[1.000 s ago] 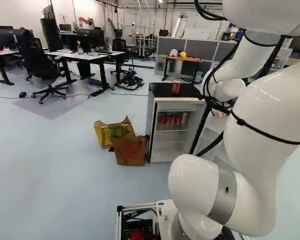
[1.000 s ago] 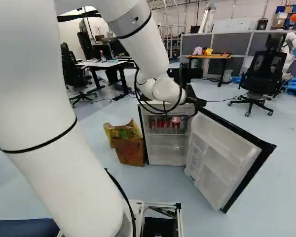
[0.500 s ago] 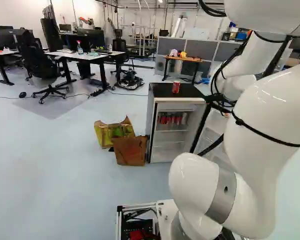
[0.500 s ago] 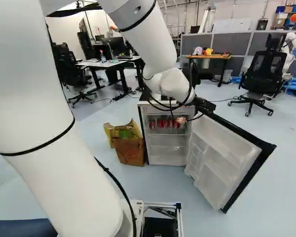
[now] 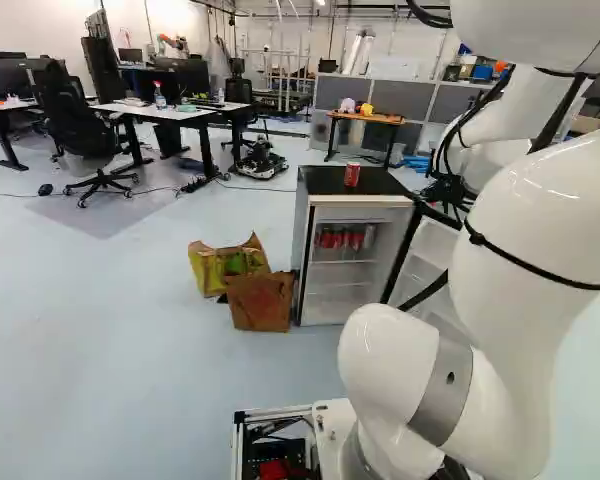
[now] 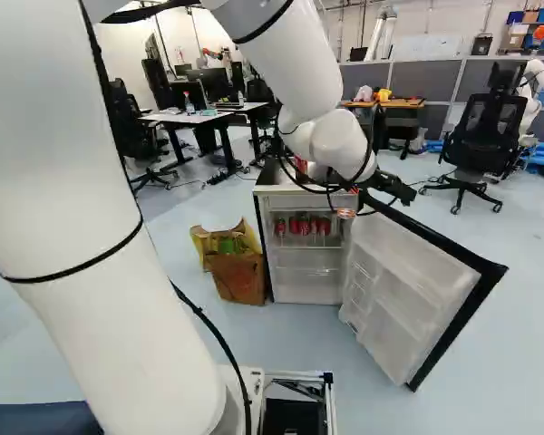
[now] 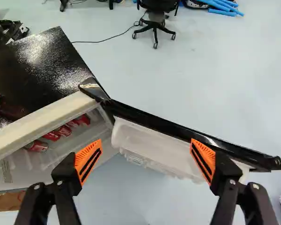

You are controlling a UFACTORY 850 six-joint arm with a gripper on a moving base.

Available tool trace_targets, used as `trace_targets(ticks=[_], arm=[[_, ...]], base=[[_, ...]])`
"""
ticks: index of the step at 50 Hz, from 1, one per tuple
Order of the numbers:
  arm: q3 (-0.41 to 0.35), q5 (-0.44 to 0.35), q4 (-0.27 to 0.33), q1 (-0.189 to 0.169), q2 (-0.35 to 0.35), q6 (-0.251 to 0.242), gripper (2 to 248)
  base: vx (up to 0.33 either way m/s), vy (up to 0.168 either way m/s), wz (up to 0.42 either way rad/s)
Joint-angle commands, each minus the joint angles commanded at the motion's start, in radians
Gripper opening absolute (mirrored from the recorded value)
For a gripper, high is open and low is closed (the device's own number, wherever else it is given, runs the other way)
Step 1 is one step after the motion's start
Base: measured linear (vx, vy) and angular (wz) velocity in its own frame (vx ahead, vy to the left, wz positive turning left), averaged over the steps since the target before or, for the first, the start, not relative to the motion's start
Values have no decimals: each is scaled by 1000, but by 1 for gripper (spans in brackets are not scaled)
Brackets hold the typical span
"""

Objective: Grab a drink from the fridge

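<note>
Gripper [image 7: 146, 160] with orange pads [image 7: 88, 161] spread wide apart, nothing pinched; you see the open door [image 6: 417, 281] ahead of and between them in the wrist view, though contact is not evident. One red can [image 5: 352, 175] stands upright on the fridge top [image 5: 325, 180], near its front edge and between the two front corners; further red cans [image 6: 304, 226] stand on the upper shelf inside the fridge [image 5: 301, 245].

Step in hand, as judged: if the can on top is the drink already fetched, you are between release and closing the door; if it is not, a can has still to be taken from the shelf. For closing, you would carry the gripper clear past the door's free edge, come round to its outer face and push toward the cabinet; a low path could catch the door, and a hard swing could jolt the can near the front edge.

Comparison of views: the left base view gives you the can on top whole, whereas your arm covers much of it in the right base view; the right base view lays out the door's inner face, largely masked by the arm in the left; only the wrist view settles the spread of the fingers.
</note>
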State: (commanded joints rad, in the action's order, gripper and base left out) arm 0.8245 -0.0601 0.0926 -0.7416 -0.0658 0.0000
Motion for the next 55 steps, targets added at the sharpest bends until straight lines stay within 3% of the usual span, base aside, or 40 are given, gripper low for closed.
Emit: trace_targets(ticks=[24, 55], arm=[[105, 94, -78, -44, -43, 0, 247], [246, 215, -180, -98, -169, 0, 247]], base=[[0, 0, 0], [0, 0, 0]])
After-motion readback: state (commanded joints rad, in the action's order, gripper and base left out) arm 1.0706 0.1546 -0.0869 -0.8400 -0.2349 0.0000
